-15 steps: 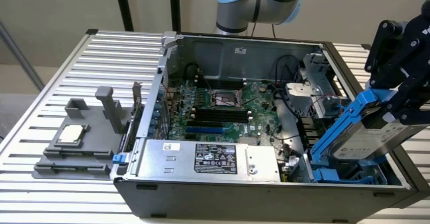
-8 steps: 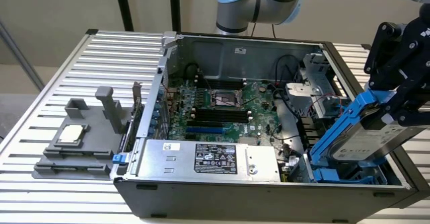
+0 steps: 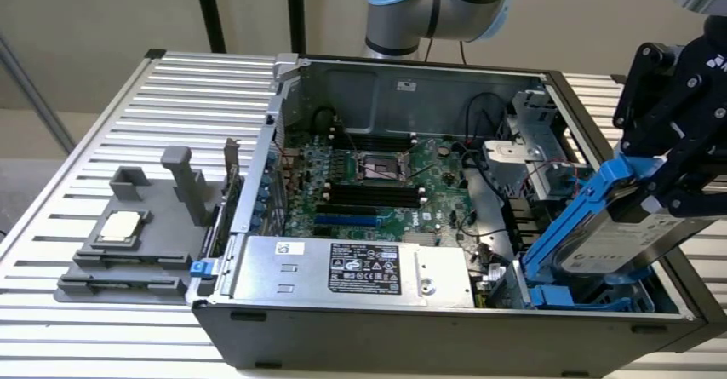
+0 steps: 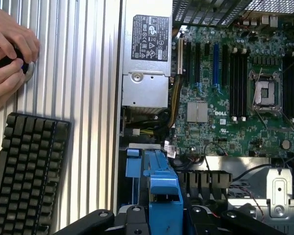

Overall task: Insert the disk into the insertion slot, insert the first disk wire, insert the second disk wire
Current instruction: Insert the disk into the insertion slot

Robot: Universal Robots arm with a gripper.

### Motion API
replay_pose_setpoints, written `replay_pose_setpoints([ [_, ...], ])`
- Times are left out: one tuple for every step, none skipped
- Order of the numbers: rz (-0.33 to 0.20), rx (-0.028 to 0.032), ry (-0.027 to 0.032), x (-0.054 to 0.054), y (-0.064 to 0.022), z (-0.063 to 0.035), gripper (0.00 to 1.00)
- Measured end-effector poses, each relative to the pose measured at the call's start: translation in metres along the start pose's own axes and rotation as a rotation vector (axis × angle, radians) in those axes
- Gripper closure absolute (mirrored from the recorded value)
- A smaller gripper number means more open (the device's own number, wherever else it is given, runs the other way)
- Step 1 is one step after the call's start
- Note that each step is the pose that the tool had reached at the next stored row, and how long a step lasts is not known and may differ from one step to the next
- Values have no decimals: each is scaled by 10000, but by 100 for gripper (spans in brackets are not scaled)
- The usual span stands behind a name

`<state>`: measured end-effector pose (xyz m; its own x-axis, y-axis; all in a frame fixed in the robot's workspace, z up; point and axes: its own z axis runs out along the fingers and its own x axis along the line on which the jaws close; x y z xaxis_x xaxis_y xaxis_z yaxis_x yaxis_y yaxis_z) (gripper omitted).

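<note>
A: Blue-framed disk, status?
B: Clamped in hand, tilted, lower end at mouth of insertion slot below hand. Not seated, I judge; both cabling steps remain.

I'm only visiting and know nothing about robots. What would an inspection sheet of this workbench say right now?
Surface: ribbed metal table carrying an open computer case.
Job's things: the disk, in its blue carrier, is tilted with its lower end at the insertion slot; it is not fully in.
Clutter: grey fixture with a chip on it; black keyboard.
Grippers: gripper shut on the disk.
Cables: yellow and black wire bundle beside the power supply; none seen joined to the disk.
Surroundings: a person's hands rest on the table near the keyboard.
</note>
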<state>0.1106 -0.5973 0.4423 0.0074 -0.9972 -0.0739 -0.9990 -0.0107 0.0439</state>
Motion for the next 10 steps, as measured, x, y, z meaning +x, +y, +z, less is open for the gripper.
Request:
replay_pose_setpoints([
  [0,0,0,0,0,5,67],
  [0,0,0,1,0,10,67],
  [0,0,0,1,0,15,67],
  [0,0,1,1,-1,19,67],
  [1,0,1,2,-1,23,67],
  [0,0,1,2,-1,28,67],
  [0,0,0,2,-1,32,67],
  [0,0,0,3,-2,37,67],
  [0,0,1,3,-2,43,67],
  [0,0,0,4,-2,50,67],
])
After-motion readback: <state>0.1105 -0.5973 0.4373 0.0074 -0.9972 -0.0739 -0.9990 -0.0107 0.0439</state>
